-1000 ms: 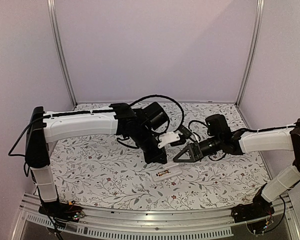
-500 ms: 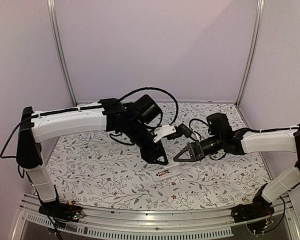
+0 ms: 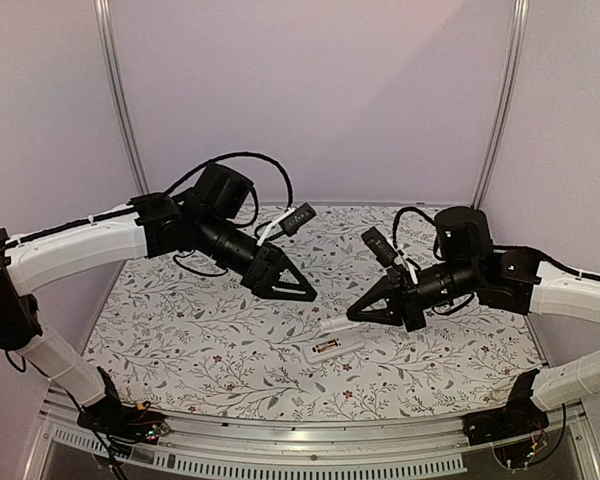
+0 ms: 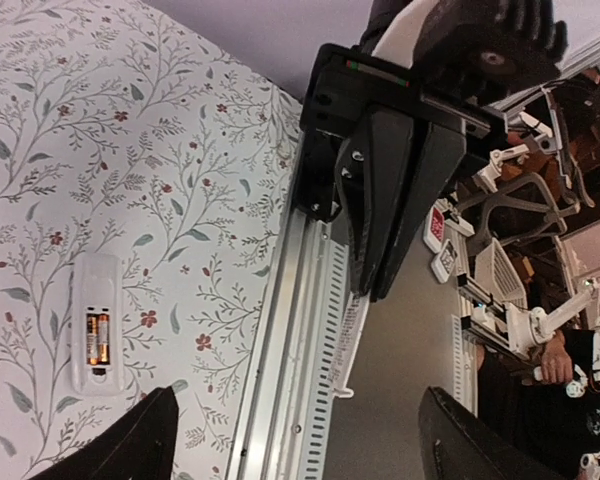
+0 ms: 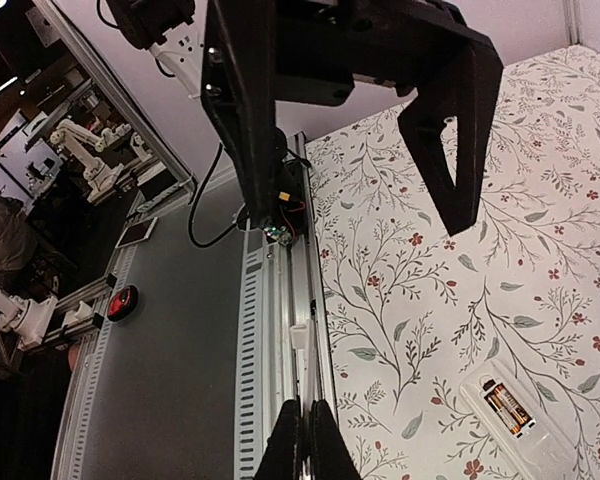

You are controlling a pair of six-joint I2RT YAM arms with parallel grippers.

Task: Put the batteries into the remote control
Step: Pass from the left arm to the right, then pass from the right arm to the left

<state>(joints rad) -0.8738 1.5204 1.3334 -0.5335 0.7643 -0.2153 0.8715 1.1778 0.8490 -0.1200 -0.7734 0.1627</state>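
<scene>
The remote control [image 3: 336, 347] lies back-up on the flowered cloth near the front, its recess uncovered, with the two batteries [image 3: 327, 347] side by side inside. The left wrist view shows this remote control [image 4: 94, 325] and its batteries [image 4: 97, 338], and so does the right wrist view: remote control [image 5: 520, 415], batteries [image 5: 505, 408]. My right gripper [image 3: 352, 316] hovers high above the table, shut on a thin white cover plate [image 3: 337, 325], seen edge-on [image 5: 302, 372] between its fingers [image 5: 290, 445]. My left gripper [image 3: 302, 292] hangs open and empty up to the left, with its fingertips [image 4: 145, 440] far apart.
An aluminium rail [image 3: 310, 440] runs along the table's near edge. Pale walls and two metal posts [image 3: 122, 110] close in the back and sides. Both arm bases sit at the front corners.
My left gripper opened, let go of the white cover plate and drew back up to the left. My right gripper shut on the plate and carried it up.
</scene>
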